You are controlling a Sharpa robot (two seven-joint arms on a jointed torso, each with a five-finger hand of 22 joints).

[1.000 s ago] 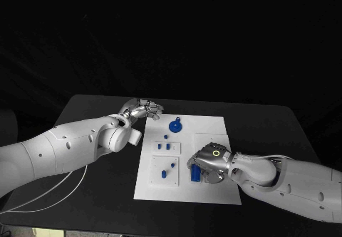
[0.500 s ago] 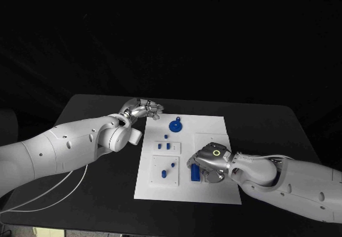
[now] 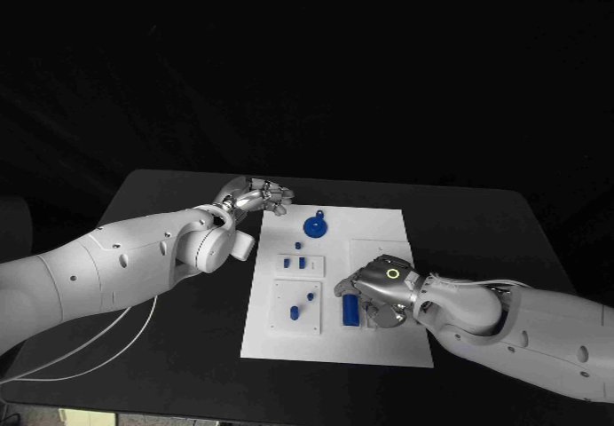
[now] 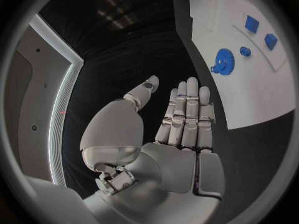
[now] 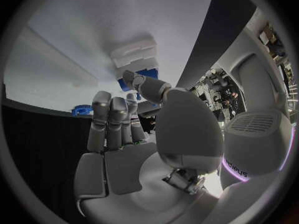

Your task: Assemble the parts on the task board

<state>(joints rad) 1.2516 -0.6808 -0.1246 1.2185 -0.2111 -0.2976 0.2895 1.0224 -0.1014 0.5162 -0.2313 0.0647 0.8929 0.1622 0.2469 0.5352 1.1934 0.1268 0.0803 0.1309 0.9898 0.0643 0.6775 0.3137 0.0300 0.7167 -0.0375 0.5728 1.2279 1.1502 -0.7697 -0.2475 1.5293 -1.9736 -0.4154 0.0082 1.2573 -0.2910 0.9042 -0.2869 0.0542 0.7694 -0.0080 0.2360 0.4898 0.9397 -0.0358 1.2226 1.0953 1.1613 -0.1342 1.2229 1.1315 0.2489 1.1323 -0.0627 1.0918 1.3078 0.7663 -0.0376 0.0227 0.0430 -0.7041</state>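
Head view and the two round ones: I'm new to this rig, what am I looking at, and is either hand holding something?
The head view looks down from the robot's head at a black table. On it lies the white task board with small blue parts: a gear at the far end, a long blue block near the right hand. The round pictures come from cameras behind each wrist. The left hand is open, off the board's edge, holding nothing. The right hand's fingers reach the blue block; whether they grip it cannot be told.
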